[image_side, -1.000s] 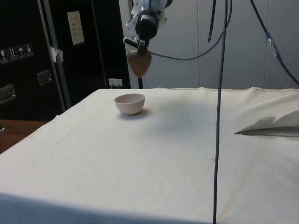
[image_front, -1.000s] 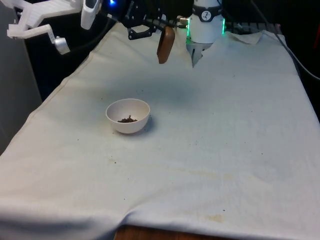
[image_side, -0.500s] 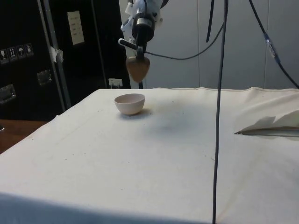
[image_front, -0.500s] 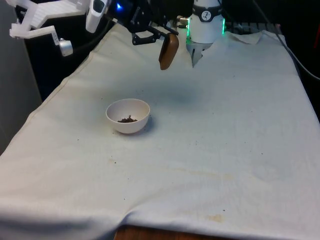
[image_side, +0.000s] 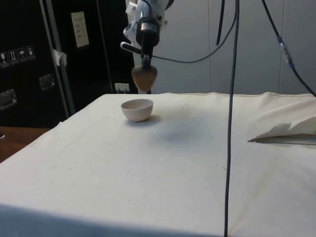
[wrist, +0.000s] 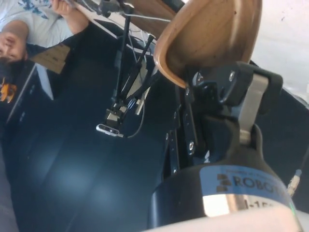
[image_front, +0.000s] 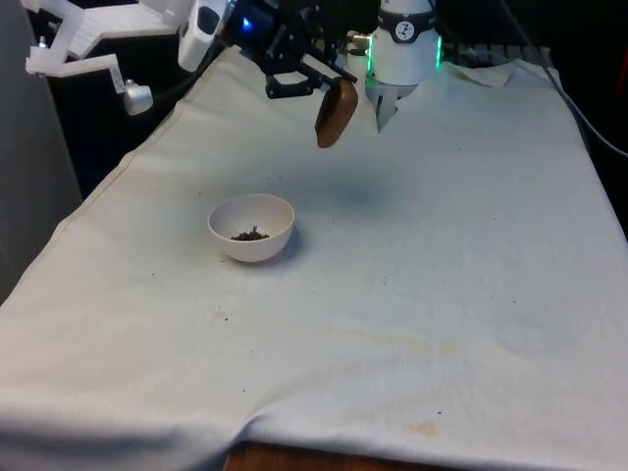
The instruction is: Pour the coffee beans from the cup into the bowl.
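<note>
White cloth [image_front: 442, 294] covers the table. High up, the gripper [image_front: 312, 80] grips the brown cup [image_front: 335, 112], tipped over. Beans already sit in the bowl [image_front: 251, 227]. Pouring looks done; next, put the cup down.

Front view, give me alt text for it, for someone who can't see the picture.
A black gripper holds a brown wooden cup in the air above a table under a white cloth, near its far end. A white bowl with a few coffee beans in it stands on the cloth, nearer the camera and towards the front view's left.
</note>
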Robot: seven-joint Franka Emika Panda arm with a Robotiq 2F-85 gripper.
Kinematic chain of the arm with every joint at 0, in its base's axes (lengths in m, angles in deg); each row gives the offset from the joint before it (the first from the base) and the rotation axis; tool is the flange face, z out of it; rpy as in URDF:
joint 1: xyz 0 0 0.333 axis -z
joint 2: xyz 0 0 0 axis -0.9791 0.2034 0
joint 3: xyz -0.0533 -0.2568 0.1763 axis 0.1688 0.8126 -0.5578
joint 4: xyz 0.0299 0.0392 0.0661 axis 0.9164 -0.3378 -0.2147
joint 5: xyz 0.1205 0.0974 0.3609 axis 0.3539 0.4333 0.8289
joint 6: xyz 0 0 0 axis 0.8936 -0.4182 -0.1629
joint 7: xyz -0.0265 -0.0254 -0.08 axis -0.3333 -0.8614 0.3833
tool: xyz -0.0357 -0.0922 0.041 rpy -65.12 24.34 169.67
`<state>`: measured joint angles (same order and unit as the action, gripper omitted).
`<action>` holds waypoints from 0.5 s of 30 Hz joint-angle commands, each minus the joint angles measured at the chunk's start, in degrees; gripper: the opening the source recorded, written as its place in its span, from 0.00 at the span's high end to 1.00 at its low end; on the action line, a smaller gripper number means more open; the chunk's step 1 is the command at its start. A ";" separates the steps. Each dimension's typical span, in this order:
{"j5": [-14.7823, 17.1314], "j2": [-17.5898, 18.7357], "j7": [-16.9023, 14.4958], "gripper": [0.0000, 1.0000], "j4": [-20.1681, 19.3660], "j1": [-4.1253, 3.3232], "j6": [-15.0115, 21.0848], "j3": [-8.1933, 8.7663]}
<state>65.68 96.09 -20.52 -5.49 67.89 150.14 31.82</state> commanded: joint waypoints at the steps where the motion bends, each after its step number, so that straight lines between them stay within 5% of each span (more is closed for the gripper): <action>1: -0.34 -0.63 0.29 0.98 -1.03 -1.15 1.78 0.69; 8: -2.98 -1.83 0.80 0.98 -2.01 -1.55 4.41 -0.92; 9: -2.64 -1.15 0.46 0.98 -0.97 -0.34 2.69 -1.60; 10: -3.32 -2.01 0.92 0.98 -2.12 -1.60 4.76 -1.15; 15: -5.67 -3.15 1.49 0.98 -3.21 -1.66 6.93 -2.81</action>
<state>60.24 93.51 -19.43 -7.78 67.32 155.47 28.27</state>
